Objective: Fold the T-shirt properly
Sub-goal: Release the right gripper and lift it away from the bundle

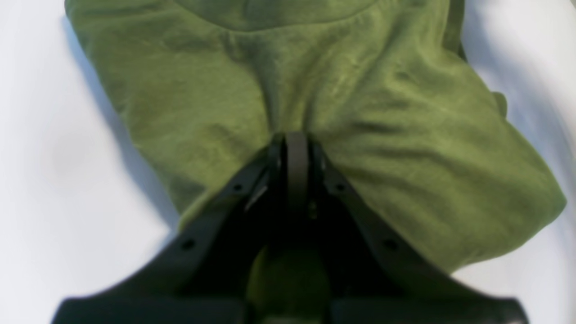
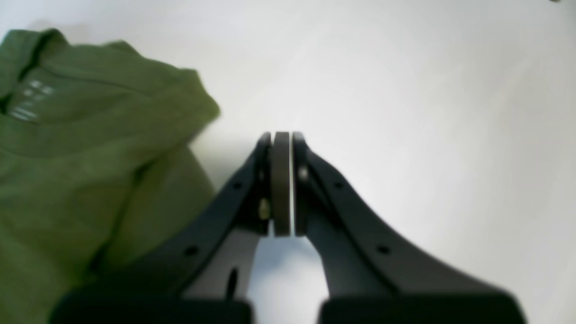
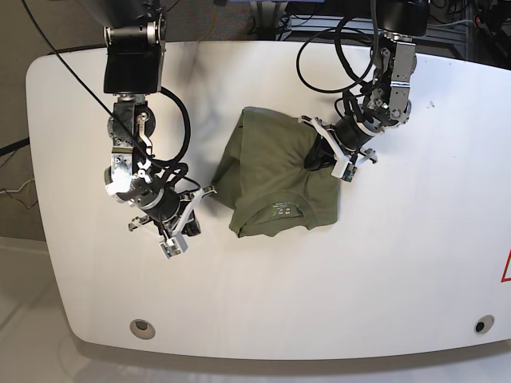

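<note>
The olive-green T-shirt lies partly folded in the middle of the white table, its collar and printed label toward the front. My left gripper is at the shirt's right edge. In the left wrist view it is shut on a pinch of T-shirt cloth that puckers toward the tips. My right gripper hovers just off the shirt's left edge. The right wrist view shows it shut with nothing in it, over bare table, with the T-shirt to its left and apart from it.
Black cables loop over the table's back edge behind both arms. Two round holes sit near the front corners. A red mark shows at the right edge.
</note>
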Tool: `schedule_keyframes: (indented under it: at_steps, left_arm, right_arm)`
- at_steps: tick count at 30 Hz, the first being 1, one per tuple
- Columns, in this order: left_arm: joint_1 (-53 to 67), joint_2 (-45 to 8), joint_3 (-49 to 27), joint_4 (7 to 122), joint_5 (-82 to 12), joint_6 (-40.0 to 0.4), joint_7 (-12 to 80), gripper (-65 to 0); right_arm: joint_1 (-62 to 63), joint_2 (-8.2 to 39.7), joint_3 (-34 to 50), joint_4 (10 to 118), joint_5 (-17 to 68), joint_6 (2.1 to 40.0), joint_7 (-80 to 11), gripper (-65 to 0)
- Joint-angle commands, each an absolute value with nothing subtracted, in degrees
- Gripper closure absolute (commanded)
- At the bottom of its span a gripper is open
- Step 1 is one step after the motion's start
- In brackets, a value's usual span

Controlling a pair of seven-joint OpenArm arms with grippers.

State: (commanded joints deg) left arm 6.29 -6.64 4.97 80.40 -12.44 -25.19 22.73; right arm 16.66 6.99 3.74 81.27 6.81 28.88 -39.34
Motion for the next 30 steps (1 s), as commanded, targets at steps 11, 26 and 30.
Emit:
schedule_keyframes:
  at_steps: [11, 26, 30]
  left_arm:
    - [6.29, -6.81, 4.88, 80.40, -12.44, -25.19, 22.73, 0.0]
    - [5.23, -8.48, 4.70, 81.63, -12.44, -25.19, 22.64, 0.0]
    - [4.97, -8.48, 4.70, 81.36, -12.44, -25.19, 22.64, 0.0]
  right_arm:
    - [13.05, 4.97, 3.74, 85.23, 6.99, 28.97, -39.87, -0.8]
    - [4.26, 5.32, 3.74, 96.57, 6.99, 28.97, -44.70, -19.3]
    - [2.07, 5.05, 3.74, 96.75, 6.99, 28.97, -44.70, -3.7]
